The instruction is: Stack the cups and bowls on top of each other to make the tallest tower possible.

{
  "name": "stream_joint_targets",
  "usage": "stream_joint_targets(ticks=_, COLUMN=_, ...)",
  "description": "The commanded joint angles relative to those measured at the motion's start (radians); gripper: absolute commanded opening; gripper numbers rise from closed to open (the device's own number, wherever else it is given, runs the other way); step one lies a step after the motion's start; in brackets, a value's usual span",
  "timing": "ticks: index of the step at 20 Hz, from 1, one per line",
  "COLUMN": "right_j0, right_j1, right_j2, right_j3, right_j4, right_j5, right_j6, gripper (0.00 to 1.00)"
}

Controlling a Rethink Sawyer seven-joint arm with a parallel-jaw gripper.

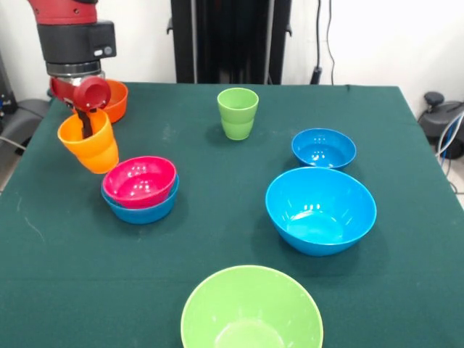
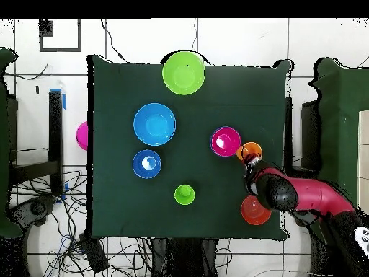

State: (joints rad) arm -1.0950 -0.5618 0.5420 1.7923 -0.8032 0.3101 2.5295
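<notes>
Beside the gripper [image 1: 88, 122] — orange cup [image 1: 90, 145], tilted — pink-on-blue bowls [image 1: 140, 188].

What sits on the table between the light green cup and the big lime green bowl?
Nothing: only bare green cloth lies between the light green cup and the lime green bowl, seen in both views.

No text, label, brand, number or sign can be read on the cups, the bowls, the table or the arm.

bowls like the large blue bowl [image 1: 320, 210] are shiny smooth plastic, green cup [image 1: 237, 113] looks ribbed, counter [image 1: 217, 239] has matte dark green cloth.
</notes>
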Motion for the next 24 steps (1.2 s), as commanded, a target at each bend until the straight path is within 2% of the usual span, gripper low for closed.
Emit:
stream_joint_targets(ticks=1, right_j0=0.033, right_j1=0.120, right_j2=0.067, right_j3=-0.082, right_j4=-0.074, right_j5=0.066, right_j6=-0.258, gripper=0.00)
stream_joint_targets(ticks=4, right_j0=0.036, right_j1=0.172, right_j2=0.059, right_j3=-0.115, right_j4=-0.092, right_j5=0.032, right_j6=-0.254, gripper=0.00)
stream_joint_targets(ticks=6, right_j0=0.031, right_j1=0.176, right_j2=0.065, right_j3=-0.125, right_j4=-0.091, right_j5=0.044, right_j6=-0.270, gripper=0.00)
stream_joint_targets(ticks=9, right_j0=0.014, right_j1=0.146, right_j2=0.082, right_j3=-0.122, right_j4=-0.075, right_j5=0.091, right_j6=-0.315, gripper=0.00)
stream_joint_targets(ticks=12, right_j0=-0.026, right_j1=0.052, right_j2=0.119, right_j3=-0.099, right_j4=-0.023, right_j5=0.198, right_j6=-0.405, gripper=0.00)
stream_joint_targets(ticks=16, right_j0=-0.052, right_j1=-0.014, right_j2=0.155, right_j3=-0.095, right_j4=0.015, right_j5=0.280, right_j6=-0.468, gripper=0.00)
stream_joint_targets(ticks=24, right_j0=-0.071, right_j1=0.004, right_j2=0.195, right_j3=-0.136, right_j4=0.012, right_j5=0.339, right_j6=-0.534, gripper=0.00)
